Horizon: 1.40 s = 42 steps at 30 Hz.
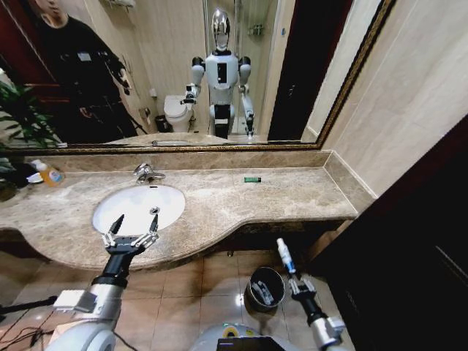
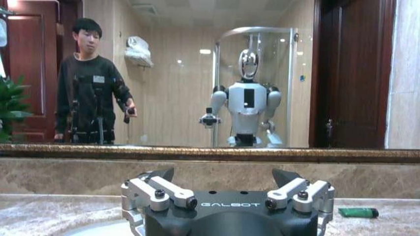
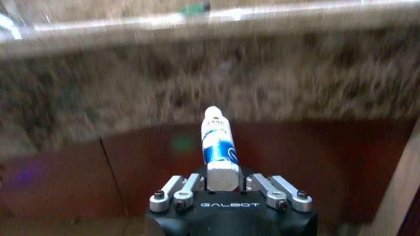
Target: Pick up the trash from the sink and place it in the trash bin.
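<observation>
Head view: right hand [image 1: 291, 276] grips tube [image 1: 284, 256] beside bin [image 1: 265, 287].

White sink [image 1: 135, 207] in beige-brown marble counter [image 1: 278, 197], green piece [image 1: 252, 179], white-blue tube [image 3: 217, 140], dark bin [image 1: 265, 287].

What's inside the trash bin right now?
In the head view, the trash bin on the floor holds at least one pale, whitish piece against its dark inside. The bottom is shadowed, so anything deeper is hidden. The right gripper holds a white-blue tube beside it.
</observation>
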{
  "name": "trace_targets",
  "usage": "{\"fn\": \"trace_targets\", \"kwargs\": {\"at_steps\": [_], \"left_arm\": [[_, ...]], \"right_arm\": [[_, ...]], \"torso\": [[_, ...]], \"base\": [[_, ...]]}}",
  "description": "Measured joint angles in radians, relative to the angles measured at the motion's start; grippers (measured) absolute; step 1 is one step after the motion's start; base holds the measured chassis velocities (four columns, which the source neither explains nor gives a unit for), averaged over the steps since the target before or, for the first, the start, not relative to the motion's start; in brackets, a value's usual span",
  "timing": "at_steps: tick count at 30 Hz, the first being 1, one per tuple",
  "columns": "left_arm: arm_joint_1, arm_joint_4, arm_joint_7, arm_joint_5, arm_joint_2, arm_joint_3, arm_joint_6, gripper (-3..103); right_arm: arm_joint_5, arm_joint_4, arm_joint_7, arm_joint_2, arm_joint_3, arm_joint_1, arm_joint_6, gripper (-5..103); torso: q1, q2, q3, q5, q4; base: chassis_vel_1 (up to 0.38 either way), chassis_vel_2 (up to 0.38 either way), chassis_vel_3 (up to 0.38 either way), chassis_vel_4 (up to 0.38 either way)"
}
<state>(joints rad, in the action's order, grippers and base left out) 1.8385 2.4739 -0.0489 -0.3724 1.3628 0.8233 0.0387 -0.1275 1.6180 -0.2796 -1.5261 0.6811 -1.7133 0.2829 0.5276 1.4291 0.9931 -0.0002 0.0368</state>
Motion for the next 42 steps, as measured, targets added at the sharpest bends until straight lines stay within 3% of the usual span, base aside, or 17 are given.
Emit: {"fn": "trace_targets", "kwargs": {"at_steps": [8, 19, 22, 25, 27, 29, 30, 33, 35, 42], "left_arm": [[0.000, 0.000, 0.000, 0.000, 0.000, 0.000, 0.000, 100], [0.000, 0.000, 0.000, 0.000, 0.000, 0.000, 0.000, 100], [0.000, 0.000, 0.000, 0.000, 0.000, 0.000, 0.000, 100], [0.000, 0.000, 0.000, 0.000, 0.000, 0.000, 0.000, 100], [0.000, 0.000, 0.000, 0.000, 0.000, 0.000, 0.000, 100], [0.000, 0.000, 0.000, 0.000, 0.000, 0.000, 0.000, 100], [0.000, 0.000, 0.000, 0.000, 0.000, 0.000, 0.000, 100], [0.000, 0.000, 0.000, 0.000, 0.000, 0.000, 0.000, 100], [0.000, 0.000, 0.000, 0.000, 0.000, 0.000, 0.000, 100], [0.000, 0.000, 0.000, 0.000, 0.000, 0.000, 0.000, 100]], "right_arm": [[0.075, -0.306, 0.096, 0.010, -0.066, 0.170, 0.051, 27], [0.153, -0.615, 0.175, -0.005, -0.063, 0.331, 0.111, 27], [0.177, -0.712, 0.207, -0.001, -0.062, 0.383, 0.143, 42], [0.177, -0.726, 0.214, 0.002, -0.062, 0.392, 0.144, 47], [0.177, -0.734, 0.217, 0.007, -0.066, 0.398, 0.144, 58], [0.177, -0.734, 0.217, 0.008, -0.066, 0.400, 0.144, 58], [0.177, -0.734, 0.218, 0.011, -0.068, 0.402, 0.144, 70], [0.175, -0.733, 0.218, 0.015, -0.069, 0.401, 0.143, 75], [0.172, -0.720, 0.219, 0.019, -0.071, 0.393, 0.142, 90], [0.161, -0.690, 0.219, 0.026, -0.073, 0.369, 0.141, 100]], "torso": [[0.000, 0.000, 0.000, -0.0002, 0.0001], [0.000, 0.000, 0.000, 0.0000, 0.0000], [0.000, 0.000, 0.000, 0.0001, 0.0000], [0.000, 0.000, 0.000, 0.0001, 0.0001], [0.000, 0.000, 0.000, 0.0001, 0.0000], [0.000, 0.000, 0.000, 0.0001, 0.0000], [0.000, 0.000, 0.000, 0.0001, 0.0000], [0.000, 0.000, 0.000, 0.0001, 0.0000], [0.000, 0.000, 0.000, 0.0001, 0.0000], [0.000, 0.000, 0.000, 0.0001, 0.0000]], "base": [[0.000, 0.000, 0.000, 0.000], [0.000, 0.000, 0.000, 0.000], [0.000, 0.000, 0.000, 0.000], [0.000, 0.000, 0.000, 0.000], [0.000, 0.000, 0.000, 0.000], [0.000, 0.000, 0.000, 0.000], [0.000, 0.000, 0.000, 0.000], [0.000, 0.000, 0.000, 0.000], [0.000, 0.000, 0.000, 0.000], [0.000, 0.000, 0.000, 0.000]]}}
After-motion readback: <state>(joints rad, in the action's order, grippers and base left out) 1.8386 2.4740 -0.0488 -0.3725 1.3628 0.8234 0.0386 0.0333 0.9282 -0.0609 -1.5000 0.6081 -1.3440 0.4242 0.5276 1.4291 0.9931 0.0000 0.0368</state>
